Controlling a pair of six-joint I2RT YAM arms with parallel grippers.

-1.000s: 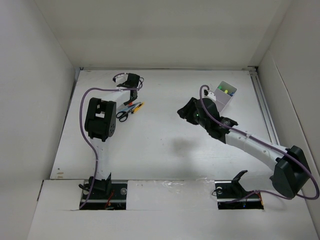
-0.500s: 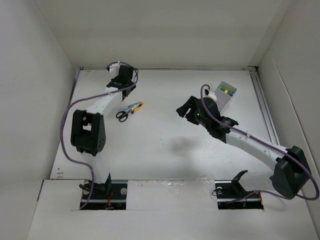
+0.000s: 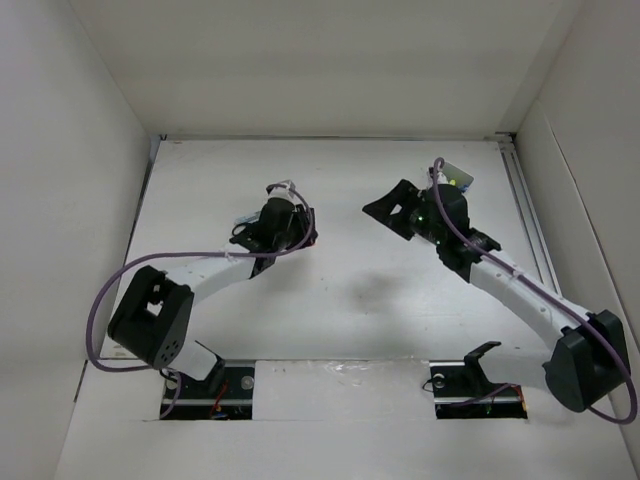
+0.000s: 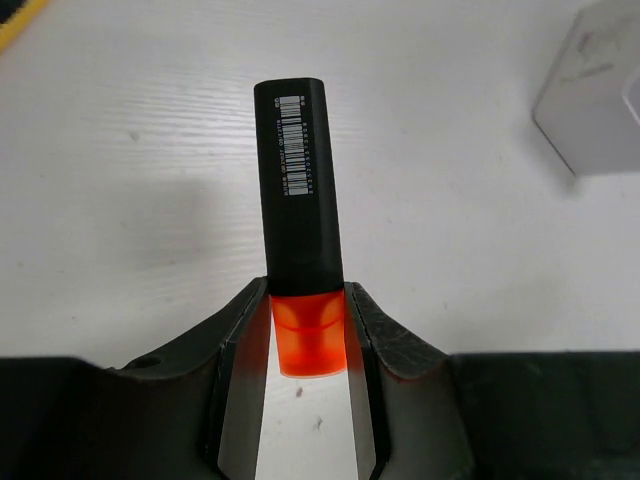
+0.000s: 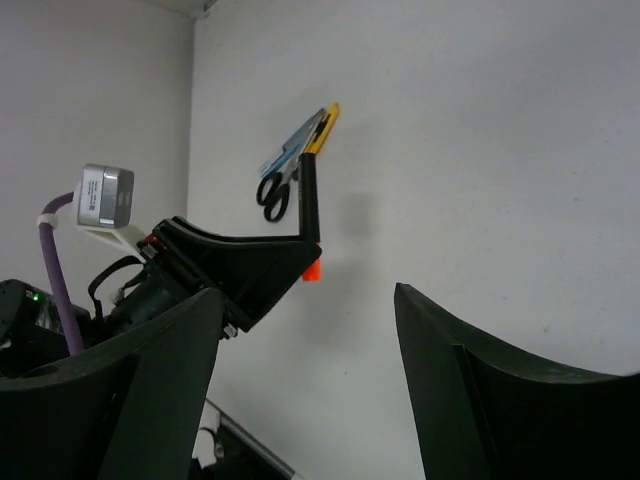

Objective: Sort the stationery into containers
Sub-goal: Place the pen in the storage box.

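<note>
My left gripper [image 4: 305, 300] is shut on the orange-and-black marker [image 4: 298, 180], pinching its orange end so the black barrel sticks out ahead. It hovers over the middle-left of the table [image 3: 300, 230]. The white container [image 4: 598, 95] lies ahead to its right; in the top view the container [image 3: 458, 176] peeks out behind my right arm, with green and yellow tips inside. My right gripper [image 3: 384, 210] stands open and empty just left of it. The right wrist view shows my right gripper [image 5: 308, 300] facing the scissors [image 5: 274, 193], bluish pen [image 5: 291, 148] and yellow pen [image 5: 324, 128] lying together.
White walls close in the table on the left, back and right. A metal rail [image 3: 528, 215] runs along the right edge. My left arm [image 3: 205, 272] sweeps across the near-left part of the table, covering the loose stationery in the top view.
My left arm swung from the back-left corner to the middle of the table, carrying the marker. My right gripper opened wider and shifted back a little toward the container.
</note>
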